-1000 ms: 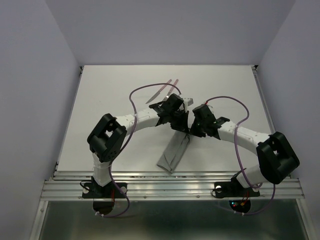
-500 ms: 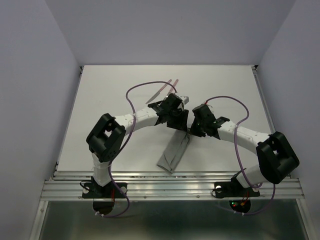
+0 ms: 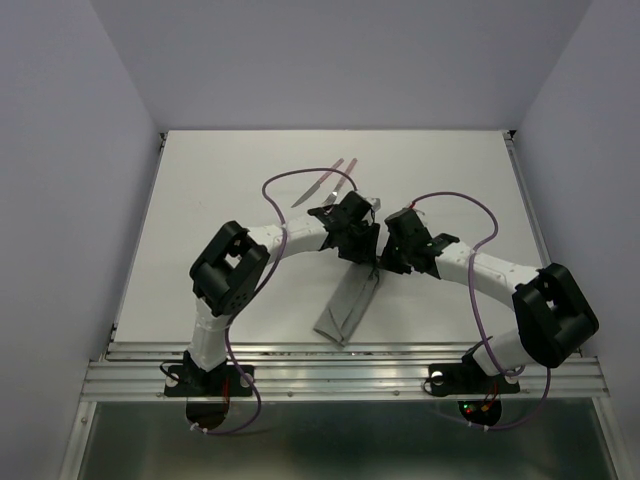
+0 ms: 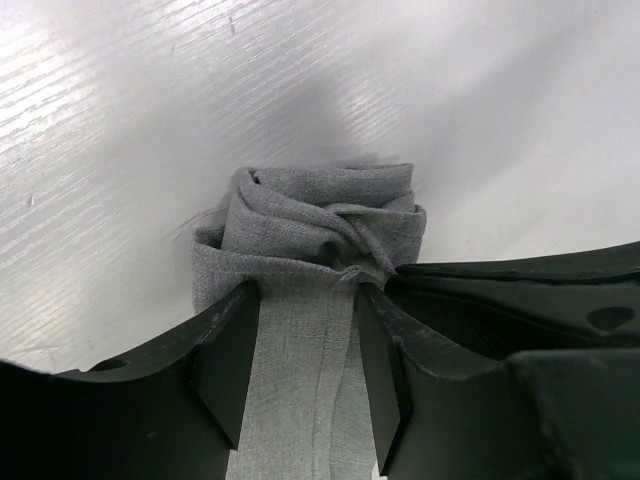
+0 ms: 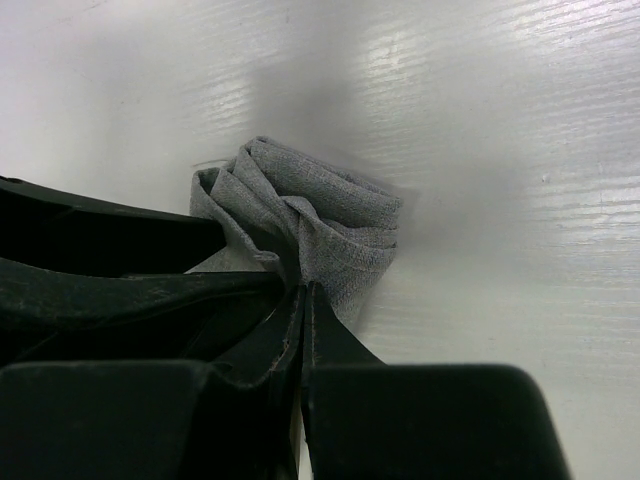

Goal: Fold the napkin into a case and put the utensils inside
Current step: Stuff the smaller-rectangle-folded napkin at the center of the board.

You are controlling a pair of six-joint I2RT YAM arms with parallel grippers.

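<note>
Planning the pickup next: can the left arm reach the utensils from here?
Probably yes. The utensils lie on bare table just beyond the left gripper, nothing between; its jaws are open but straddle the napkin, so lift first.

— What do we see ahead?
— Our right gripper [image 5: 303, 295], fingers pressed together, pinches the napkin [image 5: 325, 220], which bunches in grey folds on the white table [image 5: 480, 130].
— And to our left?
— A black bulk [image 5: 100, 240], touching the napkin.
</note>
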